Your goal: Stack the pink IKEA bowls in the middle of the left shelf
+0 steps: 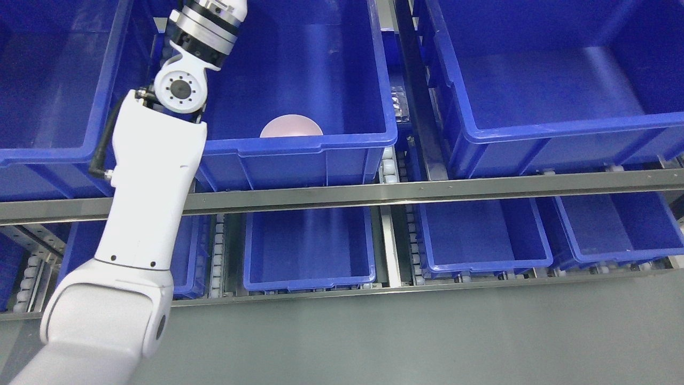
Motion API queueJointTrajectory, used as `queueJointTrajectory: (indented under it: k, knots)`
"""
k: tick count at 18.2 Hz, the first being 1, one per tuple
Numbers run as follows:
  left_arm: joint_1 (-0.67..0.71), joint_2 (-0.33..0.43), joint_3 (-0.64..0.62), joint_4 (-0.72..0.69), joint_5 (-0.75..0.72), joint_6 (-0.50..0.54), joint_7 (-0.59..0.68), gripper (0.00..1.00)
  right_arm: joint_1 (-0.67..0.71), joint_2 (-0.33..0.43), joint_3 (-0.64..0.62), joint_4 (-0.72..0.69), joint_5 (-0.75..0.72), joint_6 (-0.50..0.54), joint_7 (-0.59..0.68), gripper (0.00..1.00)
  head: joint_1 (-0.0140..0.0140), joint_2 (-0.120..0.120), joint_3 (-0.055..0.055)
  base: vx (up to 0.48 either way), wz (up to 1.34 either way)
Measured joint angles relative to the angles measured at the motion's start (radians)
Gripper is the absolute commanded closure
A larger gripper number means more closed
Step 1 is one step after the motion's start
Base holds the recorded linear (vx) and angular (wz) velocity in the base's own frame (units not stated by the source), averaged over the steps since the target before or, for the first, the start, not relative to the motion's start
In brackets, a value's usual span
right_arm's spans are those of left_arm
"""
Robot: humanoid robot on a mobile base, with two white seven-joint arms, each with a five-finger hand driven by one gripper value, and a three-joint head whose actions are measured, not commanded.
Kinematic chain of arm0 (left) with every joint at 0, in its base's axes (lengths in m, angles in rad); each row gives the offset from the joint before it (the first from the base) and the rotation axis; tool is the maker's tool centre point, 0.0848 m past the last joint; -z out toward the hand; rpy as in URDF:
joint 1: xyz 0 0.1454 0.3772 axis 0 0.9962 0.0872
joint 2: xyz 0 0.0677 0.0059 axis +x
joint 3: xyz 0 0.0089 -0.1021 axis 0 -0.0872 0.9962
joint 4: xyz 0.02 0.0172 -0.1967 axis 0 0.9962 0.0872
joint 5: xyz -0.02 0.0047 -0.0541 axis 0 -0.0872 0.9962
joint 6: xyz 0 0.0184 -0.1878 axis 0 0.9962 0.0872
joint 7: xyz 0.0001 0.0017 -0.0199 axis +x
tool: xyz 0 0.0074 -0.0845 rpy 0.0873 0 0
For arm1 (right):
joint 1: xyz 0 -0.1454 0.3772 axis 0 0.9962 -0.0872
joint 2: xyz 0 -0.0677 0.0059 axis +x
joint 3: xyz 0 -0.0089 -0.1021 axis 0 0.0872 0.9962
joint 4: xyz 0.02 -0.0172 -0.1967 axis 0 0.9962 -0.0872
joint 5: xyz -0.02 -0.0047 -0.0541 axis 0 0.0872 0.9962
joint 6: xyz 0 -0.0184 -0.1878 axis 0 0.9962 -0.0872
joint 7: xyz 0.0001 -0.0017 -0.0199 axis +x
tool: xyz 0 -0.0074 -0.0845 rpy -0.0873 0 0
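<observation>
Blue plastic bins [299, 155] sit in rows on a metal roller shelf [374, 193] above grey floor [427, 337]. From lower left the left arm [144, 214] reaches up into the middle bin; its hand is cut off above, grip unknowable. Right of and below the wrist, a pink bowl [291, 127] lies inside, right side up.

bowl [291, 127]: in middle bin [320, 152], against its near wall
left arm [144, 214]: lower left, raised across that bin's left edge
rail [427, 188]: below the bins

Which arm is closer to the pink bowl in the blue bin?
Left. The left arm reaches up past the bin holding the pink bowl, to the bowl's left. The right arm is out of view.
</observation>
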Motion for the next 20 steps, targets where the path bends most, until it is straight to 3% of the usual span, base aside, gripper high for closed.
queueJointTrajectory:
  k: [2, 6, 12, 20]
  knots:
    - [0.015, -0.006, -0.098, -0.023, 0.040, 0.016, 0.100, 0.01, 0.000, 0.000, 0.000, 0.000, 0.000, 0.000, 0.000, 0.00, 0.0000, 0.000, 0.000, 0.011, 0.11]
    - [0.129, -0.019, -0.317, -0.102, 0.084, -0.019, 0.127, 0.02, 0.000, 0.000, 0.000, 0.000, 0.000, -0.005, 0.000, 0.00, 0.0000, 0.004, 0.000, 0.063, 0.08]
    - [0.284, -0.027, -0.490, -0.180, 0.106, 0.000, 0.005, 0.07, 0.000, 0.000, 0.000, 0.000, 0.000, -0.003, 0.002, 0.00, 0.0000, 0.004, 0.000, 0.026, 0.00]
    - [0.505, -0.033, -0.584, -0.280, 0.116, 0.012, -0.227, 0.04, 0.000, 0.000, 0.000, 0.000, 0.000, 0.000, 0.003, 0.00, 0.0000, 0.004, 0.000, -0.004, 0.00]
